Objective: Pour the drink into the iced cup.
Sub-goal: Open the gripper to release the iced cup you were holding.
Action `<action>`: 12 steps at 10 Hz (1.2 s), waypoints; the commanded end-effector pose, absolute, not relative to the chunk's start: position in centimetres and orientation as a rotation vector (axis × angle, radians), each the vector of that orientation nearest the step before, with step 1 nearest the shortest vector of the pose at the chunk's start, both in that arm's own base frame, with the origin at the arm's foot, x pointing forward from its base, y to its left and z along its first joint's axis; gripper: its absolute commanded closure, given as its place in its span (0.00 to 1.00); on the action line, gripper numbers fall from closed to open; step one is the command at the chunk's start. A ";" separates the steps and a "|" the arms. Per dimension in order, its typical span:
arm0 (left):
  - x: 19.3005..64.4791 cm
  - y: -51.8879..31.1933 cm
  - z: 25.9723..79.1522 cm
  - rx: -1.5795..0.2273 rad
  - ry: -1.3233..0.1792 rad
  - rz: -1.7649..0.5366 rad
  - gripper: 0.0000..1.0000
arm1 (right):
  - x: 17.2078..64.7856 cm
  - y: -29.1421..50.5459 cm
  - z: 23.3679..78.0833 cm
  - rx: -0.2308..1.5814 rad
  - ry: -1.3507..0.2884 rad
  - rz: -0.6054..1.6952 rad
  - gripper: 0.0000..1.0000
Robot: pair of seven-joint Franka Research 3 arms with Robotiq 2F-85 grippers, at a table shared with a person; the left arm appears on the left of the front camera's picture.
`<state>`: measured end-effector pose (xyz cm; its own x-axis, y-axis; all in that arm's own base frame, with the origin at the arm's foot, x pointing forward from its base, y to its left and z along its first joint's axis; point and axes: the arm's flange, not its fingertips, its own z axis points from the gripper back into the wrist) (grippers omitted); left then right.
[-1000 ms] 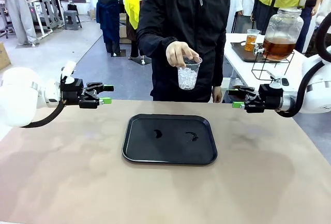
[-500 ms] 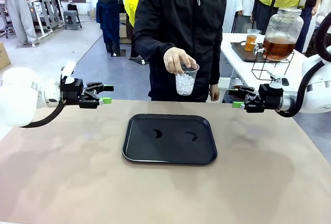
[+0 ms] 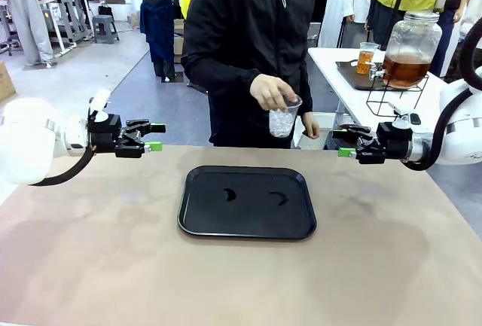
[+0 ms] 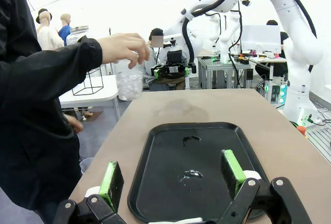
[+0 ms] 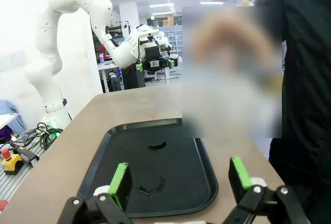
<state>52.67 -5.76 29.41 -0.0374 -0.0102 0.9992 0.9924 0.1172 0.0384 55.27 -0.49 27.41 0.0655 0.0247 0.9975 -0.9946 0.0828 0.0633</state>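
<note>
person's hand (image 3: 273, 91) holds clear plastic cup of ice (image 3: 282, 121) at upper centre above black rectangular tray (image 3: 247, 202); left end effector (image 3: 156, 137) and right end effector (image 3: 343, 143) fully open, empty.

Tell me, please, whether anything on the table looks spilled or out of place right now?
Yes: the black tray carries two small dark wet-looking smears, like leftover drips. Otherwise nothing stands out: the iced cup is upright in the person's hand beyond the table edge, not on the tray.
</note>
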 end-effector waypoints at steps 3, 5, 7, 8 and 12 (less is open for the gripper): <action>52.8 -5.8 29.7 -1.103 -1.283 -1.149 0.00 | 55.3 -0.3 27.8 1.160 -1.180 1.120 0.00; 52.8 -5.8 29.7 -1.103 -1.283 -1.149 0.00 | 55.3 -0.3 27.8 1.160 -1.180 1.120 0.00; 52.8 -5.8 29.7 -1.103 -1.283 -1.149 0.00 | 55.3 -0.3 27.8 1.160 -1.180 1.120 0.00; 52.8 -5.8 29.7 -1.103 -1.283 -1.149 0.00 | 55.3 -0.3 27.8 1.160 -1.180 1.120 0.00; 52.8 -5.8 29.7 -1.103 -1.283 -1.149 0.00 | 55.3 -0.3 27.8 1.160 -1.180 1.120 0.00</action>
